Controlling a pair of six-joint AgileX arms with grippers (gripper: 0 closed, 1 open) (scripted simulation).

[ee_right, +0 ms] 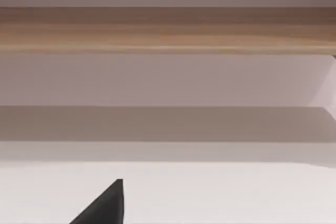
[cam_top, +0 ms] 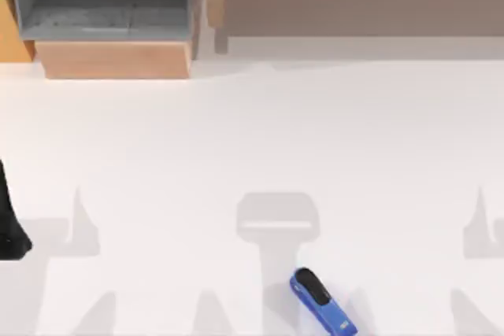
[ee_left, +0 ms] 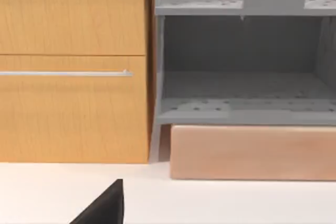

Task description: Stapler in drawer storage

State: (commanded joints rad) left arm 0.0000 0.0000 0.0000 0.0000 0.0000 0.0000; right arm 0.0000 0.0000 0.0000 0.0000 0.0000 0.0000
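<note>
White tabletop (cam_top: 236,139) spreads across the top view, crossed by grey shadows of the arms. At about eleven o'clock on it stands the boxy drawer (cam_top: 106,13) with grey inner walls and floor and a light tan wooden front panel, pulled out with its grey floor bare. From twelve to two o'clock along the far edge runs a long wooden unit with a brownish-grey panel (cam_top: 354,5). The small elongated blue stapler (cam_top: 321,301) with its black rounded top piece lies at about five o'clock near the front edge, slanted, well apart from the drawer and touched by nothing. A black part of the left arm (cam_top: 9,226) shows at nine o'clock at the table's left edge. In the left wrist view the left gripper (ee_left: 105,208) shows as a dark tip facing the drawer (ee_left: 247,103) and an orange-brown cabinet front with a thin silver handle (ee_left: 68,72); whether it is released or clenched cannot be told. The right gripper (ee_right: 105,208) is likewise a dark tip before the long unit (ee_right: 168,30), its state unreadable.
</note>
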